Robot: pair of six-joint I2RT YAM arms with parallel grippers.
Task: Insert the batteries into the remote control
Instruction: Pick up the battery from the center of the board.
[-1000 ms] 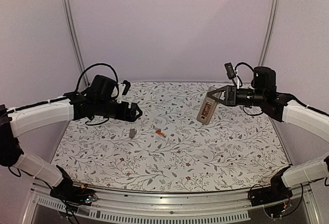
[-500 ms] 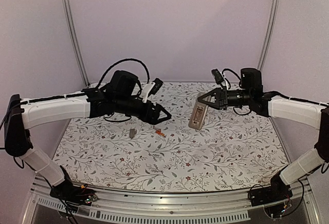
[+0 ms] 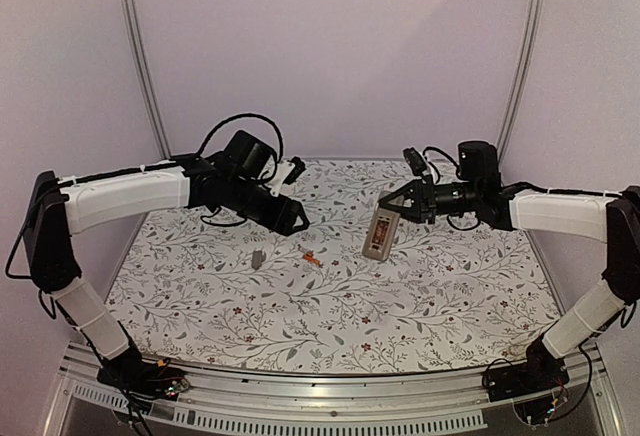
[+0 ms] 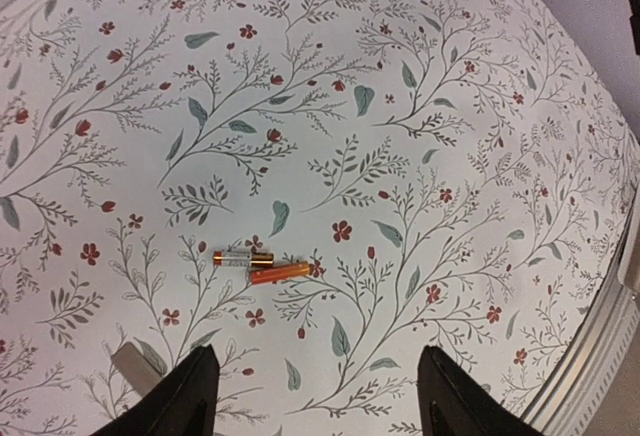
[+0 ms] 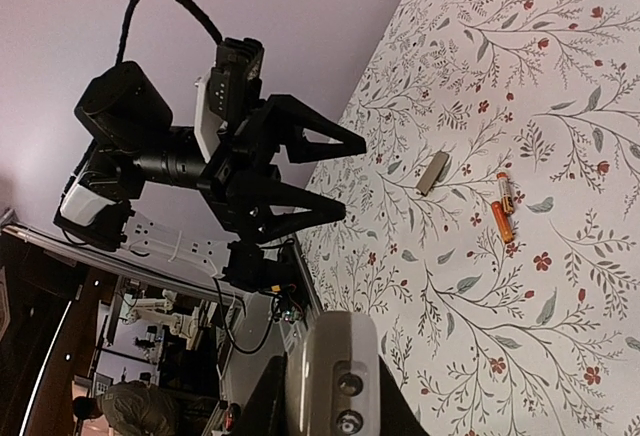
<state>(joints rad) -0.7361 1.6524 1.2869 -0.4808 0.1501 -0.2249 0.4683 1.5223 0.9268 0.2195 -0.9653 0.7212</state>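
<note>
The two thin orange-red cylindrical batteries (image 4: 243, 257) lie close together near the desk's middle, neither loaded yet. The slim grey-tan plastic remote control (image 3: 377, 233) hangs above the desk toward its far right, clamped in the right gripper (image 3: 398, 206). The left gripper (image 4: 315, 386) hovers over the batteries, wide open and empty; both pickups and insertions are left.

Bench (image 3: 450, 306): white, printed with grey-green leaf sprigs and small red flowers; batteries (image 4: 279, 274): orange-red, one pale-banded; remote control (image 3: 378, 233): grey-tan; flat piece (image 3: 258, 257): grey; left gripper (image 3: 300, 221) and right gripper (image 3: 387, 208): black.
</note>
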